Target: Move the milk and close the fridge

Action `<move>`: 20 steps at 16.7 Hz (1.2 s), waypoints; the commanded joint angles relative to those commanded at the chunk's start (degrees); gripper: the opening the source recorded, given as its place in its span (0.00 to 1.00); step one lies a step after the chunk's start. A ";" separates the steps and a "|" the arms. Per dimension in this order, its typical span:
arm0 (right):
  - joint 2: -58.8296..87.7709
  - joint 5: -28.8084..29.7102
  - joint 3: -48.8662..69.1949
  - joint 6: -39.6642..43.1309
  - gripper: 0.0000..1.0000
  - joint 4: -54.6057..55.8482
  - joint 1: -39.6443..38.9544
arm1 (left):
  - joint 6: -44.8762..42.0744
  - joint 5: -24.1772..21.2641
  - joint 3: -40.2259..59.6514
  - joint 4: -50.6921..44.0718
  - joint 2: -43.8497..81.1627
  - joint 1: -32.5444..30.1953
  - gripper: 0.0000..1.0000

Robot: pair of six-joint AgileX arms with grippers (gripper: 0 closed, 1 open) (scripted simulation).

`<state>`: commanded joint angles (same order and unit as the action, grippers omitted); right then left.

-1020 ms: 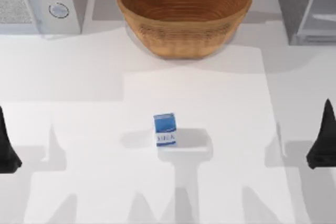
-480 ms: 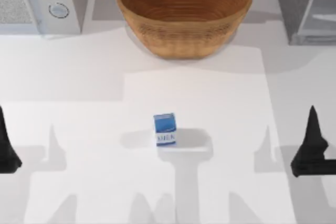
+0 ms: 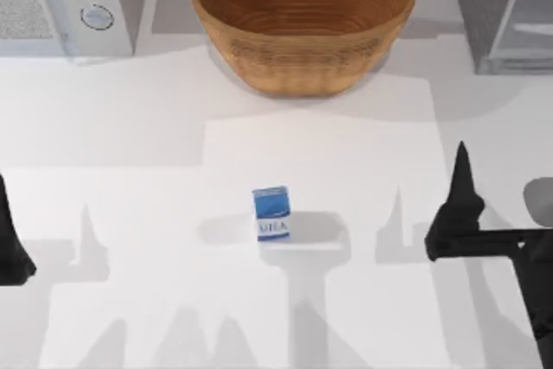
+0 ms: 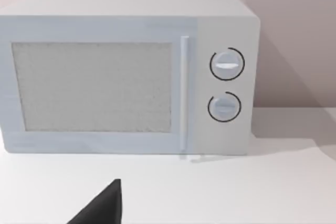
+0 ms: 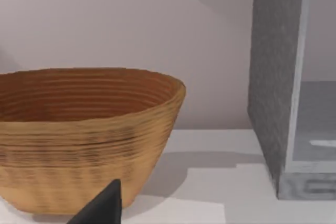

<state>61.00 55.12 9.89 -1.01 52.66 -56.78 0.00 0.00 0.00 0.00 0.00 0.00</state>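
The milk (image 3: pixel 271 213), a small carton with a blue top half and a white lower half, stands upright in the middle of the table. The fridge (image 3: pixel 501 10), grey with a pale translucent panel, sits at the back right corner; the right wrist view has its speckled side (image 5: pixel 273 77) beside the basket. My right gripper (image 3: pixel 458 205) hovers right of the milk, well apart from it, pointing toward the back; a dark tip of it (image 5: pixel 102 205) reaches into its wrist view. My left gripper (image 3: pixel 9 239) is parked at the table's left edge.
A large woven basket (image 3: pixel 302 23) stands at the back centre, between a white microwave (image 3: pixel 69 2) with two round knobs at the back left and the fridge. The left wrist view faces the microwave (image 4: pixel 126 72). Open white tabletop surrounds the milk.
My right gripper has moved left from the table's right edge toward the milk, and its arm has come into view. The milk and the left arm have not moved.
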 joint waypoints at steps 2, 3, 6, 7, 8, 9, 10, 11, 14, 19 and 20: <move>10.09 0.99 4.32 0.10 1.00 5.30 -1.61 | 0.00 0.00 0.00 0.00 0.00 0.00 1.00; 15.69 1.48 6.66 0.14 1.00 8.13 -2.43 | 0.00 0.00 0.00 0.00 0.00 0.00 1.00; 33.49 2.76 14.08 0.19 1.00 16.93 -4.82 | 0.00 0.00 0.00 0.00 0.00 0.00 1.00; 39.44 3.11 16.59 0.18 1.00 19.85 -5.58 | 0.00 0.00 0.00 0.00 0.00 0.00 1.00; 45.26 3.42 19.07 0.16 1.00 22.71 -6.31 | 0.00 0.00 0.00 0.00 0.00 0.00 1.00; 50.83 3.67 21.48 0.13 1.00 25.47 -6.99 | 0.00 0.00 0.00 0.00 0.00 0.00 1.00; 56.01 3.86 23.79 0.09 1.00 28.09 -7.61 | 0.00 0.00 0.00 0.00 0.00 0.00 1.00; 60.73 4.00 25.97 0.04 1.00 30.52 -8.16 | 0.00 0.00 0.00 0.00 0.00 0.00 1.00; 71.43 4.19 31.38 -0.08 1.00 36.46 -9.39 | 0.00 0.00 0.00 0.00 0.00 0.00 1.00; 77.21 4.18 34.70 -0.15 1.00 39.98 -9.99 | 0.00 0.00 0.00 0.00 0.00 0.00 1.00; 77.21 4.18 34.70 -0.15 1.00 39.98 -9.99 | 0.00 0.00 0.00 0.00 0.00 0.00 1.00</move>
<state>138.21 59.30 44.58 -1.16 92.64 -66.77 0.00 0.00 0.00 0.00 0.00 0.00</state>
